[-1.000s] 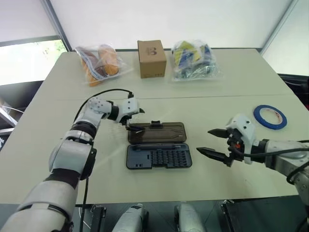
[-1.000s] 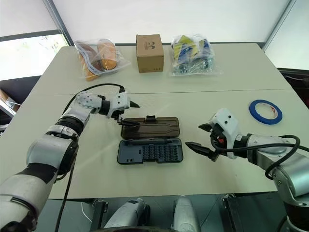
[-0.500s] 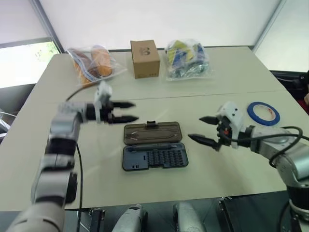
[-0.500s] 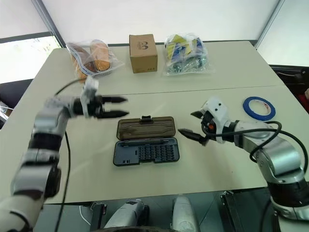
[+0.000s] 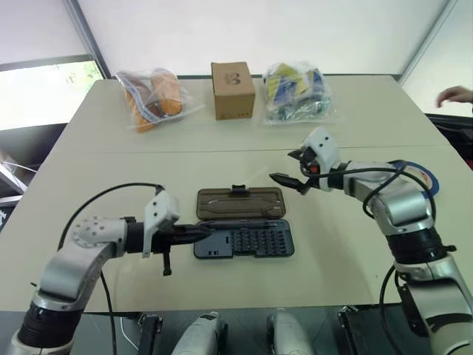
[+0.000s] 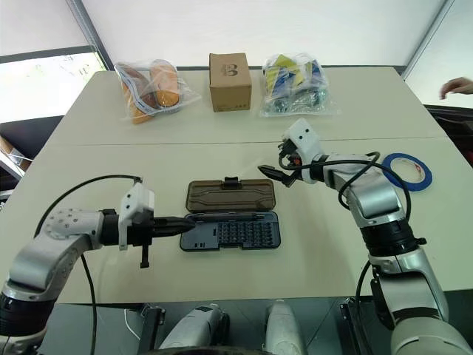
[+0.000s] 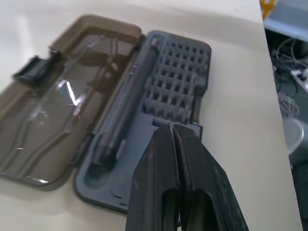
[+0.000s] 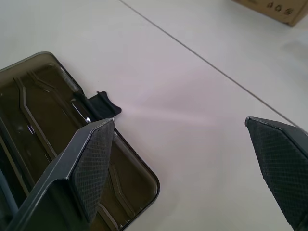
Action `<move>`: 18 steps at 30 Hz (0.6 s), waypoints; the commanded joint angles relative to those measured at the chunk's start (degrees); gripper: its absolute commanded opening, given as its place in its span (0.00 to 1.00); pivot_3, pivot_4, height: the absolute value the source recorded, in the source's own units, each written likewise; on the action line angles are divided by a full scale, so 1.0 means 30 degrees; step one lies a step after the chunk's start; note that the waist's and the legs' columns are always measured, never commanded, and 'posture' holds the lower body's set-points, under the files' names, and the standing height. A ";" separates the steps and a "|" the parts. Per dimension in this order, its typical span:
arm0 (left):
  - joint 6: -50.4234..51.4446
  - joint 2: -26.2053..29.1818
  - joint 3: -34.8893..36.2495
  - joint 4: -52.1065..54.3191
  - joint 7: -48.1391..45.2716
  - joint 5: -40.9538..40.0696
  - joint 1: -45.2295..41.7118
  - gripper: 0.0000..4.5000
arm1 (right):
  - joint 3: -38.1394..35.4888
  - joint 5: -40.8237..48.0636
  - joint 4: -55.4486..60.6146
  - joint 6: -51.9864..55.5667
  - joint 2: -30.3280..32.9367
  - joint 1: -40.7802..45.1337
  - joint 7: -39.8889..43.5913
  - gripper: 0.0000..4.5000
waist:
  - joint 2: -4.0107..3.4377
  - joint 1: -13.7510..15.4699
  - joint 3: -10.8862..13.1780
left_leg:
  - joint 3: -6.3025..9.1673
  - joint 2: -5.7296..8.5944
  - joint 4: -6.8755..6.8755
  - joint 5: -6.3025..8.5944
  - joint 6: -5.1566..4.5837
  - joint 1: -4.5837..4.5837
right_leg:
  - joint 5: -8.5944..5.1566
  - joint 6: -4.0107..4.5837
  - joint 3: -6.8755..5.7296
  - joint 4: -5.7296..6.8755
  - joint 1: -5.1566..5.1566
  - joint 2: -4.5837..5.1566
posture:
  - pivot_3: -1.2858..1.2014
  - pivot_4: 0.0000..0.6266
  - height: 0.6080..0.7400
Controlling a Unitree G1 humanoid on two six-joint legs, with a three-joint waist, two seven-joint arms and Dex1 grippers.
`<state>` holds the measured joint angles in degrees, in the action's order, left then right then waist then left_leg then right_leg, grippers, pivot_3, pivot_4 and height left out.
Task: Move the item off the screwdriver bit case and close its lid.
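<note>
Left gripper [image 5: 194, 233], now pressed together, has pulled back to the case's [image 5: 244, 240] left end; right gripper [image 5: 290, 170], spread, has advanced over the flat-open lid [image 5: 239, 203]. Blue tape [image 6: 406, 170] lies at right, so closing remains.

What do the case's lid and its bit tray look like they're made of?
The lid looks like smoky brown translucent plastic with a glossy finish: the table shows through it and it carries bright reflections. The tray of the screwdriver bit case looks like opaque dark grey moulded plastic, matte, with a grid of formed sockets. Neither looks metallic.
</note>
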<state>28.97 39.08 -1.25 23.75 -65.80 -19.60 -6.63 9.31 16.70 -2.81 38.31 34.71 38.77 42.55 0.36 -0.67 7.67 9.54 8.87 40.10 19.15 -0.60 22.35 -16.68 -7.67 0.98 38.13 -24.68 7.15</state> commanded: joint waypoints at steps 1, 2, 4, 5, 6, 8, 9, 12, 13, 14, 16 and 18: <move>-0.1857 0.0393 -0.0785 -0.0669 0.0066 0.0883 0.0026 0.01 | 0.0149 -0.0684 -0.0971 -0.0819 -0.0280 0.0964 0.0381 1.00 | -0.0001 -0.0042 0.0000 | -0.0004 -0.0011 -0.0003 0.0000 0.0000 -0.0001 | 0.0000 0.0000 -0.0002 -0.0002 -0.0001 -0.0005 | 0.52 0.24 1.00; -0.2315 0.0434 -0.1095 -0.0999 0.0111 0.1216 0.0031 0.01 | 0.0272 -0.0852 -0.1343 -0.0929 -0.0387 0.1094 0.0460 1.00 | -0.0001 -0.0047 0.0001 | -0.0005 -0.0017 -0.0006 0.0000 0.0001 -0.0003 | 0.0000 0.0000 -0.0003 -0.0003 0.0000 -0.0011 | 0.52 0.24 1.00; -0.3696 0.0696 -0.1803 -0.1488 -0.0097 0.2003 0.0191 0.01 | 0.0467 -0.1154 -0.1933 -0.1081 -0.0561 0.1292 0.0657 1.00 | -0.0004 -0.0052 0.0002 | -0.0007 -0.0021 -0.0013 0.0000 0.0001 -0.0005 | 0.0000 0.0000 -0.0004 -0.0005 -0.0003 -0.0016 | 0.52 0.24 1.00; -0.4609 0.0979 -0.2257 -0.1720 -0.0134 0.2712 0.0389 0.01 | 0.0688 -0.1271 -0.2150 -0.1118 -0.0590 0.1322 0.1013 1.00 | -0.0006 -0.0056 0.0003 | -0.0006 -0.0021 -0.0016 0.0000 0.0001 -0.0005 | 0.0000 0.0000 -0.0003 -0.0004 -0.0004 -0.0016 | 0.52 0.24 1.00; -0.5274 0.1231 -0.2585 -0.1921 -0.0113 0.3277 0.0606 0.01 | 0.1176 -0.1407 -0.2150 -0.1665 -0.0457 0.1139 0.1951 1.00 | -0.0007 -0.0076 0.0004 | -0.0007 -0.0022 -0.0020 0.0001 0.0001 -0.0005 | 0.0000 0.0000 -0.0004 -0.0005 -0.0006 -0.0017 | 0.52 0.24 1.00; -0.5913 0.1401 -0.2929 -0.2250 0.0183 0.3826 0.0865 0.01 | 0.2086 -0.1794 -0.2126 -0.2902 -0.0130 0.0722 0.3673 1.00 | -0.0015 -0.0090 0.0003 | -0.0008 -0.0029 -0.0027 0.0001 0.0001 -0.0006 | 0.0000 0.0000 -0.0005 -0.0006 -0.0007 -0.0017 | 0.52 0.24 1.00; -0.6008 0.1402 -0.2984 -0.2316 0.0350 0.3893 0.0862 0.01 | 0.2178 -0.2020 -0.2879 -0.3028 -0.0424 0.1012 0.3647 1.00 | -0.0018 -0.0094 0.0000 | -0.0007 -0.0029 -0.0028 0.0001 0.0002 -0.0007 | 0.0000 0.0000 -0.0006 -0.0008 -0.0007 -0.0017 | 0.52 0.24 1.00; -0.5610 0.1135 -0.2998 -0.2167 0.0953 0.3756 0.0733 0.01 | 0.2318 -0.2844 -0.5612 -0.3592 -0.1187 0.2099 0.3369 1.00 | -0.0022 -0.0058 0.0002 | -0.0017 -0.0037 -0.0026 0.0001 0.0001 -0.0046 | 0.0000 -0.0001 -0.0003 -0.0011 0.0032 -0.0026 | 0.52 0.24 1.00; -0.5428 0.1067 -0.3008 -0.2098 0.1142 0.3707 0.0700 0.01 | 0.2379 -0.3039 -0.6174 -0.3896 -0.1263 0.2274 0.3551 1.00 | -0.0026 -0.0012 0.0003 | -0.0018 -0.0036 -0.0025 0.0001 0.0002 -0.0057 | 0.0000 -0.0001 0.0000 -0.0011 0.0044 -0.0031 | 0.52 0.24 1.00; -0.5198 0.1011 -0.2992 -0.2024 0.1347 0.3614 0.0711 0.01 | 0.2580 -0.3337 -0.6879 -0.4258 -0.1319 0.2512 0.3829 1.00 | -0.0028 0.0016 0.0004 | -0.0017 -0.0036 -0.0023 0.0001 0.0002 -0.0057 | 0.0000 0.0000 0.0001 -0.0012 0.0045 -0.0038 | 0.52 0.24 1.00; -0.4762 0.0919 -0.2919 -0.1902 0.1689 0.3385 0.0830 0.01 | 0.2862 -0.3861 -0.8130 -0.4839 -0.1508 0.2979 0.4221 1.00 | -0.0030 -0.0011 0.0003 | -0.0012 -0.0036 -0.0026 0.0001 0.0002 -0.0060 | 0.0000 0.0000 0.0003 -0.0009 0.0044 -0.0046 | 0.52 0.24 1.00; -0.4389 0.0826 -0.2848 -0.1791 0.2003 0.3156 0.0993 0.01 | 0.3001 -0.4297 -0.9229 -0.5256 -0.1741 0.3410 0.4482 1.00 | -0.0031 -0.0064 0.0002 | -0.0012 -0.0037 -0.0032 0.0001 0.0002 -0.0065 | 0.0000 0.0000 0.0003 -0.0008 0.0042 -0.0044 | 0.52 0.24 1.00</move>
<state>13.78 41.51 -9.45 18.63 -60.78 -10.57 -4.91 18.22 5.01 -28.93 24.36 30.10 47.28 55.11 0.27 -0.87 7.68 9.51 8.75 40.00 19.15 -0.60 22.15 -16.68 -7.67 0.99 38.11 -24.56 7.02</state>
